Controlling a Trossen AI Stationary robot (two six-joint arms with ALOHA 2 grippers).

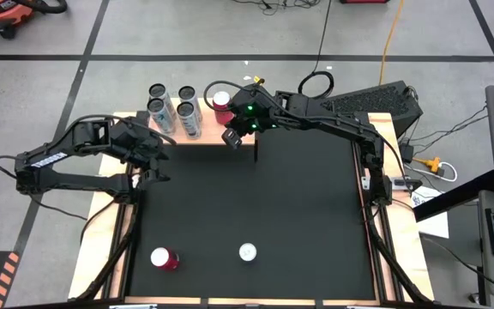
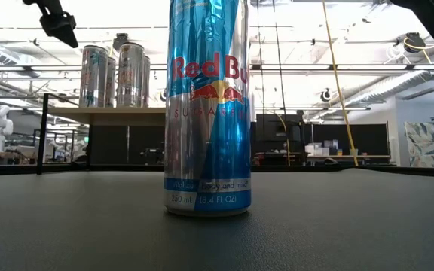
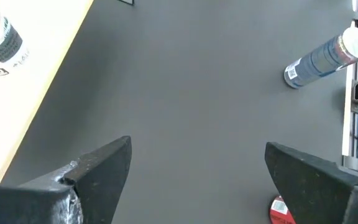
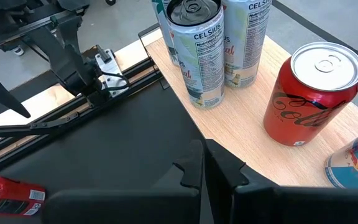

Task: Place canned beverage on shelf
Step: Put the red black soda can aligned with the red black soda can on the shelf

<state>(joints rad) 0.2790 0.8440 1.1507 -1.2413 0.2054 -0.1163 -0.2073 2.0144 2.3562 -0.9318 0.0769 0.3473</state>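
Note:
The shelf (image 1: 178,139) stands at the table's far edge, its wooden top (image 4: 229,124) bearing several silver Celsius cans (image 4: 197,50), a red cola can (image 4: 312,93) and a Red Bull can (image 4: 353,165). A blue-and-silver Red Bull can (image 2: 206,113) stands upright on the black mat (image 1: 247,251) near the front edge. A red can (image 1: 163,257) is to its left. My left gripper (image 3: 197,168) hangs open over the mat, beside the shelf's left part (image 1: 157,167), nothing between its fingers. My right gripper (image 4: 205,168) is shut and empty, above the mat by the shelf's near edge (image 1: 232,136).
The mat's middle (image 1: 256,197) lies bare between the arms. Wooden table borders run along the mat's left and right sides. A dark shelf leg (image 1: 256,153) stands just right of my right gripper. Cables lie on the floor beyond the far edge.

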